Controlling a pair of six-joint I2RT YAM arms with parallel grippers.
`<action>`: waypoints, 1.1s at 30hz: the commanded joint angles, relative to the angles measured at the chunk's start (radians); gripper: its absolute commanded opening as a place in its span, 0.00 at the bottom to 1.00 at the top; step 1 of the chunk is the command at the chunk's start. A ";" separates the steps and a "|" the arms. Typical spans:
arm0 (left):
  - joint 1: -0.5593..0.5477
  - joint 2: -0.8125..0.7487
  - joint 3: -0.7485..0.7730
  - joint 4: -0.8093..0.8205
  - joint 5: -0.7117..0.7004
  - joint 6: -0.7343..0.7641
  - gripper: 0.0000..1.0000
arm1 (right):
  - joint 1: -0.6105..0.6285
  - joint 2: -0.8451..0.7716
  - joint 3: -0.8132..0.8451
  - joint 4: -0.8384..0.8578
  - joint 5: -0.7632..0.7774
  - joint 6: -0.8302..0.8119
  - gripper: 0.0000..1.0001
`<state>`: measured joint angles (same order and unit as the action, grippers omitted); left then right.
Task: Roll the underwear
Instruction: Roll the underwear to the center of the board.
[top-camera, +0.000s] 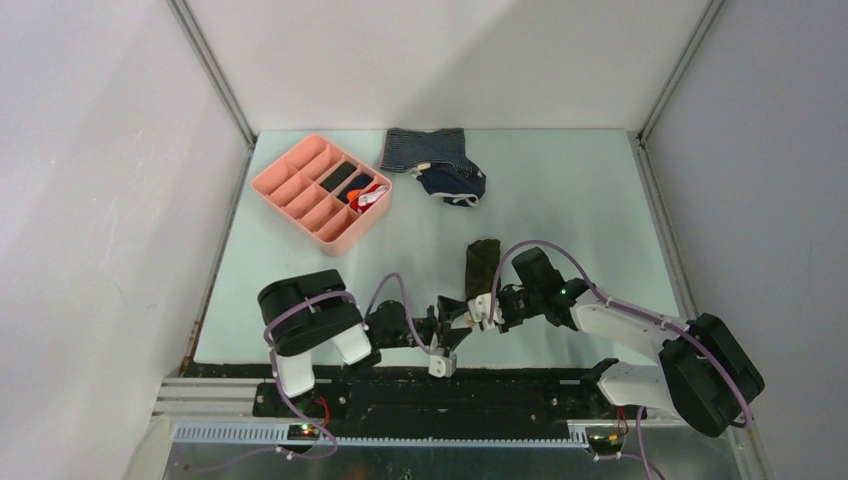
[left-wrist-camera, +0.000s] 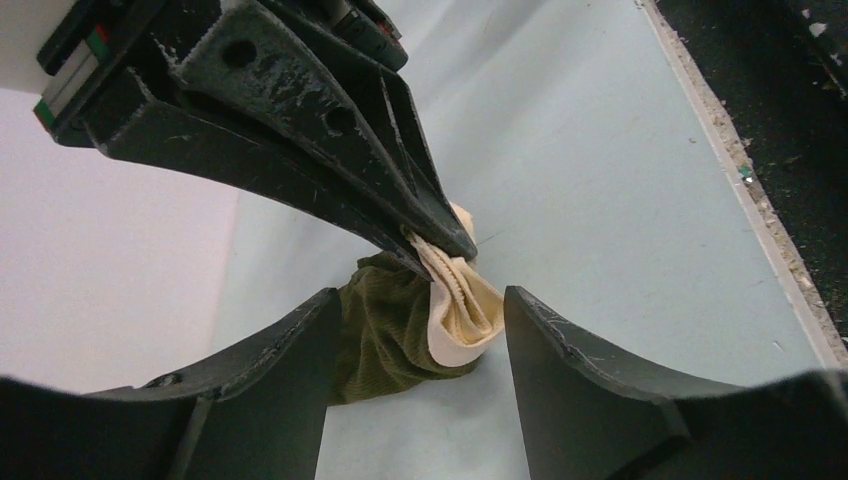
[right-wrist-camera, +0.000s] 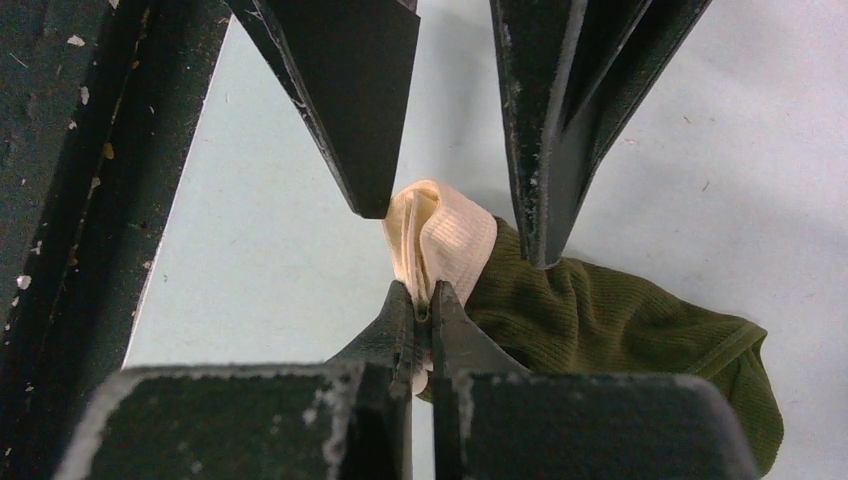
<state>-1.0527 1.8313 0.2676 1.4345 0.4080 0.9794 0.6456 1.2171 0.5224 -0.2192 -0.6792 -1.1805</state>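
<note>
Seeing dark olive-green ribbed cloth underwear lying on pale green desk, centre, toward near edge, between tips of both arms. Cream waistband bunched up at near end. Got right gripper with jaws pinched together on that cream band. Got left gripper with jaws apart, straddling same bunched end; contact with cloth unclear. Far left: pink plastic divided tray. Far centre: blue-grey striped garment touching navy white-trimmed garment, both well apart from underwear.
</note>
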 joint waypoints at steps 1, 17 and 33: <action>-0.006 0.021 0.001 0.059 0.041 0.013 0.67 | -0.004 -0.025 0.018 -0.012 -0.027 0.014 0.00; -0.012 0.078 0.080 -0.016 -0.040 -0.042 0.39 | -0.007 -0.044 0.017 -0.043 -0.043 0.014 0.00; -0.018 0.039 0.113 -0.180 -0.050 -0.143 0.00 | -0.006 -0.120 0.018 0.023 0.111 0.148 0.51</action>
<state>-1.0676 1.9114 0.3809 1.3094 0.3496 0.8810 0.6357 1.1648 0.5224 -0.2611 -0.6346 -1.1282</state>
